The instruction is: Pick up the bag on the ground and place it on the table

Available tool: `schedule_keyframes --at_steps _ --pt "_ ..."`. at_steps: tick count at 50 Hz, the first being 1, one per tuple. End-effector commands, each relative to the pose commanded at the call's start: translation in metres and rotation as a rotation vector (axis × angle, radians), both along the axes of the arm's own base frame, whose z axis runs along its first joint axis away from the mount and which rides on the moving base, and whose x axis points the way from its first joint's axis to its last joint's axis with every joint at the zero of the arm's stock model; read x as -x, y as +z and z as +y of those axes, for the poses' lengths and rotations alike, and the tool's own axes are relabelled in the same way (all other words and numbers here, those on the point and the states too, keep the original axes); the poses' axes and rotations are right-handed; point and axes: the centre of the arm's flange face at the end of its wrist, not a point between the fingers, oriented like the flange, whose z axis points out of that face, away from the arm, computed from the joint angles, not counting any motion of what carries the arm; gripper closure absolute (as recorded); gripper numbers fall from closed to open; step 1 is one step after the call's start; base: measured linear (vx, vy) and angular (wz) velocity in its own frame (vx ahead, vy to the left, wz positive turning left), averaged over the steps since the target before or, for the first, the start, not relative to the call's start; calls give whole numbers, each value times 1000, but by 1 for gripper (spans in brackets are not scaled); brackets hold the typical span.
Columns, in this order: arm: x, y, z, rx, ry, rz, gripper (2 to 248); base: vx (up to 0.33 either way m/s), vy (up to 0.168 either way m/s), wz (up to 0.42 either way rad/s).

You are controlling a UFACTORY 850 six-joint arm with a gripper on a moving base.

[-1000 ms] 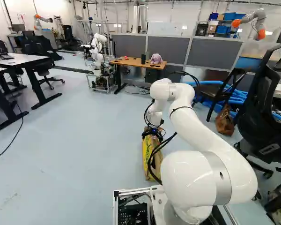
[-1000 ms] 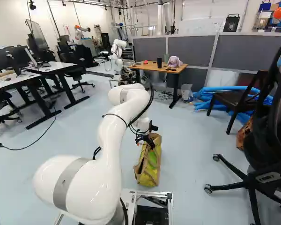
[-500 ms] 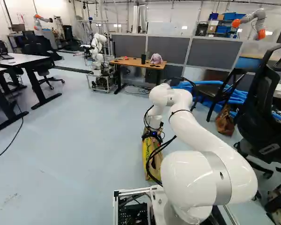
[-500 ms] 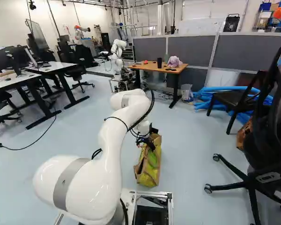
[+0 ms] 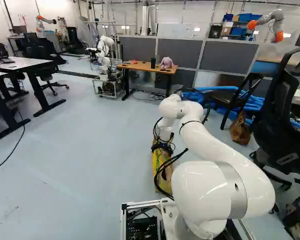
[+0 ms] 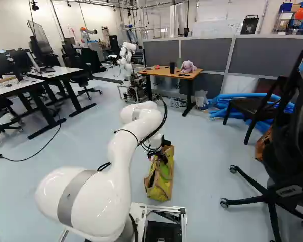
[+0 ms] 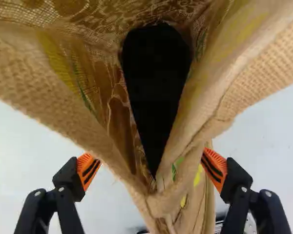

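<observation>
In the right base view my gripper is down at the top of the yellow and brown woven bag, which stands on the floor just ahead of the base. Seen from the wrist, the gripper is open wide, one finger on each side of the pinched end of the bag's mouth. The orange pads are close against the cloth, without a grip. Something black shows inside the bag. A wooden table stands far ahead by the grey partitions.
A black office chair is to the right, with a dark chair, blue tubes and a brown bag beyond. White desks stand at left. Another robot is left of the wooden table.
My arm has lowered and reached slightly farther out, bringing the gripper down around the bag's top. Neither base nor bag has visibly moved.
</observation>
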Motion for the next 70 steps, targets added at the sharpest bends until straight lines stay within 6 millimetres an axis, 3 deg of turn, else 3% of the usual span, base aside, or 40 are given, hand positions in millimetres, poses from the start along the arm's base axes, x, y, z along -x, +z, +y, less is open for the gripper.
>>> schedule_keyframes --at_steps 19,34,35,39,40,44,45,50,51,55,56,60,61,70 --pt "2 -28 0 2 0 -9 3 0 0 0" --pt "2 -31 0 2 0 -9 3 0 0 0" --pt "2 -31 0 2 0 -9 36 0 0 0" --pt "2 -31 0 2 0 -9 36 0 0 0" --pt "2 -31 0 2 0 -9 75 0 0 0" --pt "2 -31 0 2 0 -9 75 0 0 0" --pt "2 -31 0 2 0 -9 113 0 0 0" --pt "2 -31 0 2 0 -9 113 0 0 0" --pt "2 -31 0 2 0 -9 150 0 0 0" --pt "2 -31 0 2 0 -9 150 0 0 0" --pt "2 -31 0 2 0 -9 185 0 0 0" --pt "2 -31 0 2 0 -9 185 0 0 0" --pt "2 -31 0 2 0 -9 217 0 0 0" --pt "1 -20 0 2 0 -7 228 0 0 0"
